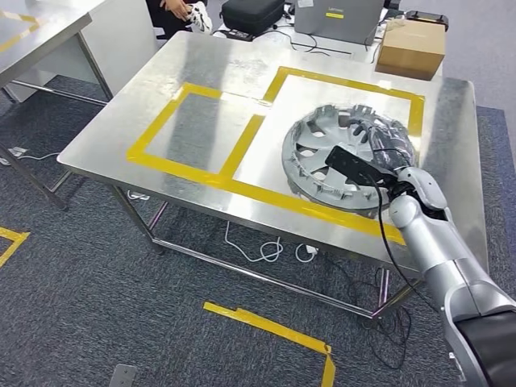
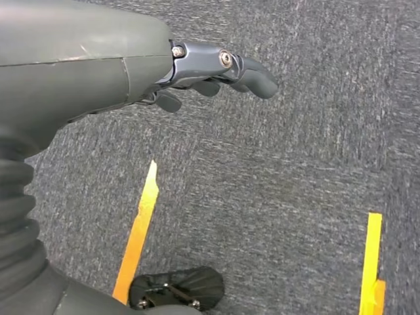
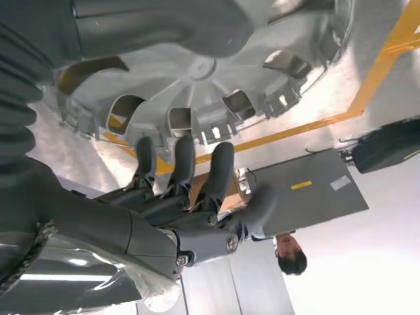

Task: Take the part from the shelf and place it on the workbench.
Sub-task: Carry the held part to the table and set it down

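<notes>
- The left hand hangs over the grey carpet. Its fingers are a bit bent and it holds nothing.
- Strips of yellow tape are stuck on the carpet below it.
- The silver right arm reaches up onto the shiny metal workbench.
- The right hand is on the right side of the silver wheel cover. Its dark fingers curl over the rim, with the thumb on the other side, so it grips the cover.
- The wheel cover lies on the workbench, inside the right yellow tape square.
- The left yellow tape square is just beside it.
- Farther back sit a brown cardboard box, a grey laptop and a black case. The box flaps are shut, so I cannot tell what is inside.
- A person is behind the table.
</notes>
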You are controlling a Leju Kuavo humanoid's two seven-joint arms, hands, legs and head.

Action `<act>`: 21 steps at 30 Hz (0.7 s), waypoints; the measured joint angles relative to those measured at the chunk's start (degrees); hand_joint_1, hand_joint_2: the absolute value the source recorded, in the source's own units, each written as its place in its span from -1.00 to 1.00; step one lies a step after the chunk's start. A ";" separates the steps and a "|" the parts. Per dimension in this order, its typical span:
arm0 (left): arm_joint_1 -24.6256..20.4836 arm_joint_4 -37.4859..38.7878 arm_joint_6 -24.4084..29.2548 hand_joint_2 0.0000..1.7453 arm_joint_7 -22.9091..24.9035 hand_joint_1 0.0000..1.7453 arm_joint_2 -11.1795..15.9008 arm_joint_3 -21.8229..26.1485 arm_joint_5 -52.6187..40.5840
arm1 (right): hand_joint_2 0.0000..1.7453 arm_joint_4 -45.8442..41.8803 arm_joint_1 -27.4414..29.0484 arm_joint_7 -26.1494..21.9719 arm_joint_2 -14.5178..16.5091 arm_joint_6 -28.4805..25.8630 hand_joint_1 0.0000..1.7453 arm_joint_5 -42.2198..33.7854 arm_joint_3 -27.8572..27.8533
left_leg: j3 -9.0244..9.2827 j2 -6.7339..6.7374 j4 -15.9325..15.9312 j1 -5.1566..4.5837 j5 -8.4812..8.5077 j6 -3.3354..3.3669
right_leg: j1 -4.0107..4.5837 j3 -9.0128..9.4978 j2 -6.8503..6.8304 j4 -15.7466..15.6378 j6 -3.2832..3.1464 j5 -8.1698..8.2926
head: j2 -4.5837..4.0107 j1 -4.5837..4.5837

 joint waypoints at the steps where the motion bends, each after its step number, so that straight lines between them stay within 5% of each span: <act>1: -0.01 0.00 0.20 -1.00 0.33 -1.00 0.05 0.01 0.16 | -1.00 0.01 -0.23 0.08 0.00 0.09 -1.00 0.04 0.10 | 0.92 0.01 -2.11 -0.11 0.45 0.20 | 0.08 -0.07 0.02 0.00 0.21 -0.02 | 0.00 0.03; 5: 0.17 0.00 0.63 -1.00 1.45 -1.00 0.10 0.05 0.77 | -1.00 0.01 -0.66 0.30 -0.03 0.37 -1.00 0.15 0.54 | 1.42 0.09 -3.69 -0.07 0.56 1.03 | 0.03 -0.53 0.01 0.10 1.40 -0.77 | -0.01 0.07; 8: 0.05 0.00 0.25 -1.00 1.96 -1.00 0.21 0.07 0.95 | -1.00 0.03 -1.03 0.55 -0.20 0.50 -1.00 0.14 0.74 | 1.63 0.08 -4.15 0.09 0.85 1.79 | -0.01 -4.05 -0.02 7.70 1.82 -4.99 | -0.01 0.31; 10: 0.14 0.00 -0.91 0.00 1.88 -1.00 0.22 0.09 1.14 | -1.00 0.10 -1.02 0.67 -0.28 0.75 -1.00 0.14 0.94 | 1.62 0.06 -4.09 0.04 0.80 1.92 | -0.01 -7.59 -0.02 14.91 2.00 -7.41 | -0.02 0.39; 11: 0.18 0.00 -1.54 0.00 1.81 -1.00 0.22 0.09 1.24 | -1.00 0.15 -0.98 0.71 -0.28 0.90 -1.00 0.14 1.08 | 1.63 0.06 -4.05 0.03 0.78 1.94 | -0.02 -8.38 -0.03 16.24 2.07 -7.32 | -0.02 0.40; 12: 0.19 0.00 -2.10 0.00 1.70 -1.00 0.25 0.10 1.33 | -1.00 0.19 -0.99 0.76 -0.28 1.01 -1.00 0.14 1.22 | 1.66 0.06 -4.01 0.03 0.75 1.93 | -0.03 -8.02 -0.05 15.23 2.07 -6.12 | -0.02 0.41; 14: 0.17 0.00 -2.64 -1.00 1.40 -1.00 0.30 0.10 1.42 | -1.00 0.23 -1.25 0.87 -0.28 1.09 -1.00 0.10 1.46 | 1.77 0.06 -3.88 0.04 0.60 1.72 | -0.05 -4.44 -0.11 7.68 1.90 -2.16 | -0.02 0.40; 17: 0.16 0.00 -2.79 -1.00 1.38 -1.00 0.40 0.10 1.46 | -1.00 0.23 -1.65 1.03 -0.28 1.00 -1.00 -0.45 1.59 | 1.60 0.04 -3.55 -0.19 0.48 1.02 | 0.25 -0.06 -0.11 -0.25 1.39 0.01 | -0.02 0.34; 21: 0.23 0.00 -2.15 -1.00 2.95 -1.00 0.59 0.16 1.51 | -1.00 -0.16 -1.39 0.90 -0.12 0.83 -1.00 -4.56 0.93 | 1.12 0.07 -2.48 -0.06 -0.34 -0.15 | 0.17 0.24 -0.06 -0.63 0.28 0.34 | -0.01 0.28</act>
